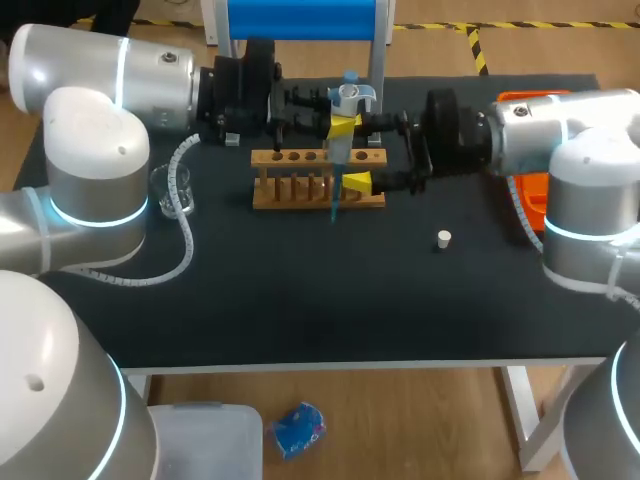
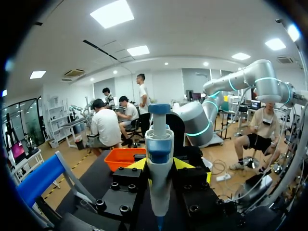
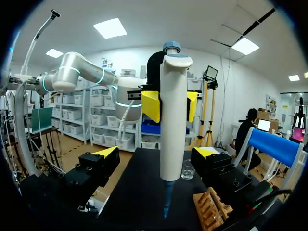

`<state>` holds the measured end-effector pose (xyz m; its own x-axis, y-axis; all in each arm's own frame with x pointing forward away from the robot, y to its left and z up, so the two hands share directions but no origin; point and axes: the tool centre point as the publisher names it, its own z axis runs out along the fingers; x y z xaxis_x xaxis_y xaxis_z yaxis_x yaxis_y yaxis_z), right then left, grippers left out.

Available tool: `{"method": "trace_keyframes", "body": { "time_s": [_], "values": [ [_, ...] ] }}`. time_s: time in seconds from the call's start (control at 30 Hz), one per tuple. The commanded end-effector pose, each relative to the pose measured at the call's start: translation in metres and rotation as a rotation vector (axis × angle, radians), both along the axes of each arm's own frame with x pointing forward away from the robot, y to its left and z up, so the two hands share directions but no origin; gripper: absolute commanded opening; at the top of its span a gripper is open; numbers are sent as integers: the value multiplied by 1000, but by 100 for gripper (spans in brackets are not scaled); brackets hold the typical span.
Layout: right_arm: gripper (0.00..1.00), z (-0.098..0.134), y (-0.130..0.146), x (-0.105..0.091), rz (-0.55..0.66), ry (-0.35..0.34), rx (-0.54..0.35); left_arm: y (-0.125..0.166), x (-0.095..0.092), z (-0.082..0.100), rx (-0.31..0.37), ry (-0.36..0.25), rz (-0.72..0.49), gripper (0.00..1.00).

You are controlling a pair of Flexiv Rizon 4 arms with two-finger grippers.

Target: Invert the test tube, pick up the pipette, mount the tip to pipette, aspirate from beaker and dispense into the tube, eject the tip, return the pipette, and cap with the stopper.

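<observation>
Left claw (image 2: 161, 166) clamps pipette (image 2: 159, 185) upright; right claw (image 3: 159, 154) agape.

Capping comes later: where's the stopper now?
Head view: the stopper lies on its own on the right side, right of the rack, toward the orange tray.

Black table (image 1: 300, 300) on white legs (image 1: 527, 415), wooden floor (image 1: 420, 430).
</observation>
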<state>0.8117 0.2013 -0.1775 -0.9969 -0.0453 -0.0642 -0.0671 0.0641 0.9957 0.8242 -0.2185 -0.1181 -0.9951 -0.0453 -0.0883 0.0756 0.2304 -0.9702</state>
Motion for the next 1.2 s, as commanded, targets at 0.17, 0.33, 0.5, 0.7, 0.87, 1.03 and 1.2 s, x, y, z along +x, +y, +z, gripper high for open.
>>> {"method": "trace_keyframes", "body": {
  "time_s": [0.17,0.33,0.5,0.7,0.87,1.03,1.2],
  "values": [
    [100,-5,8,1,-90,-6,30,0,0,0,-3,-2,1,0],
    [100,-6,9,8,-122,5,53,0,0,0,-3,-2,1,0],
    [100,-3,7,16,-145,8,68,0,0,0,-3,-2,1,0],
    [48,-1,8,19,-159,8,94,0,0,0,-3,-2,1,0],
    [42,-4,11,17,-159,18,103,0,0,0,-3,-2,1,0],
    [46,-5,11,18,-165,25,115,0,0,0,-3,-2,1,0],
    [52,-5,12,19,-174,29,123,0,0,0,-3,-2,1,0]
  ]
}}
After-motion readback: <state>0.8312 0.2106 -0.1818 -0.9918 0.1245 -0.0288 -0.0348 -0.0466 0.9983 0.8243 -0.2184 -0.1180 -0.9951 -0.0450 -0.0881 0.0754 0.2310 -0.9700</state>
